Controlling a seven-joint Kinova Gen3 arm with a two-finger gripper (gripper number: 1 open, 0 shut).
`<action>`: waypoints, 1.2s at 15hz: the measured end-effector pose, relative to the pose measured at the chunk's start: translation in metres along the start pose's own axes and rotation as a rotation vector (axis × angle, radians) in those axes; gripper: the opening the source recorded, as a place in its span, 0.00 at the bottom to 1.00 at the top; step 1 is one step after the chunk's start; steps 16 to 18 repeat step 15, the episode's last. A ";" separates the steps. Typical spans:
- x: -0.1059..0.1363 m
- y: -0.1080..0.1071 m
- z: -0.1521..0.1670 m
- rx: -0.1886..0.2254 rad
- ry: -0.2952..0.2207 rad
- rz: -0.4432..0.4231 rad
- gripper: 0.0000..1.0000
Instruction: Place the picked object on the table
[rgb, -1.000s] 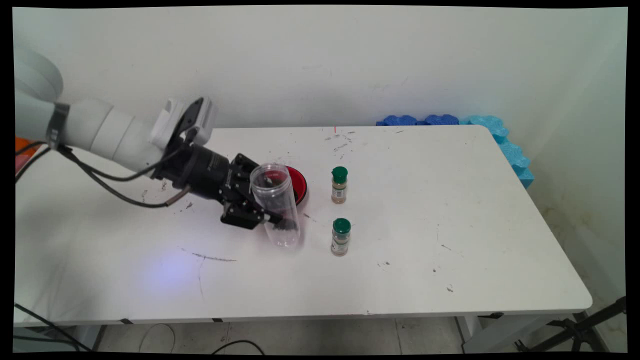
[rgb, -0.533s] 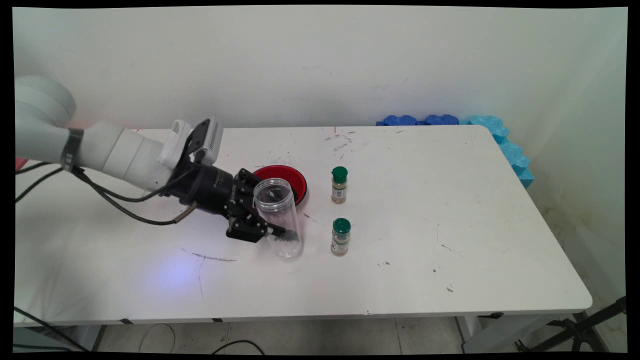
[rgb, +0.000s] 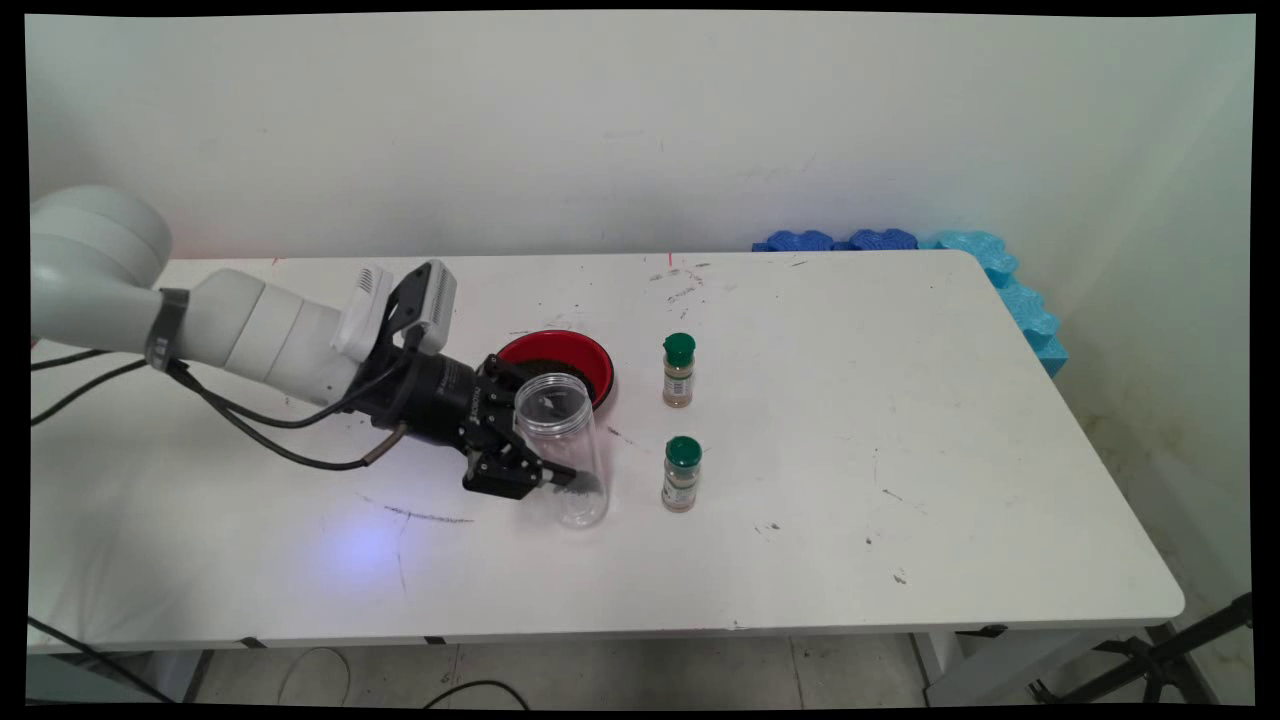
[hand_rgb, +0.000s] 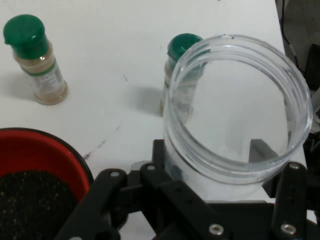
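My black gripper (rgb: 560, 465) is shut on a clear, empty plastic jar (rgb: 566, 448), held upright with its open mouth up and its base at or just above the table (rgb: 850, 480). In the hand view the clear jar (hand_rgb: 235, 110) fills the right half, gripped low on its body between my fingers (hand_rgb: 292, 200). A red bowl (rgb: 560, 358) with dark grains in it sits just behind the jar; the red bowl (hand_rgb: 35, 165) is at the lower left of the hand view. Two green-capped spice bottles stand to the jar's right: the far one (rgb: 678, 371) and the near one (rgb: 681, 474).
Blue foam pieces (rgb: 960, 262) lie along the table's far right corner. Black cables (rgb: 250, 425) hang from the arm over the left part of the table. Dark scuff marks (rgb: 420, 515) run across the tabletop near the front of the gripper.
The arm has lowered and shifted slightly right and forward with the jar in its grip. The jar has stayed at about the same angle while uncovering more of the red bowl.
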 end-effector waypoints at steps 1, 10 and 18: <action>-0.001 0.000 0.001 0.001 0.000 -0.001 0.00; -0.006 0.000 0.011 0.012 0.002 -0.006 0.00; -0.006 0.000 0.013 0.013 0.006 -0.008 1.00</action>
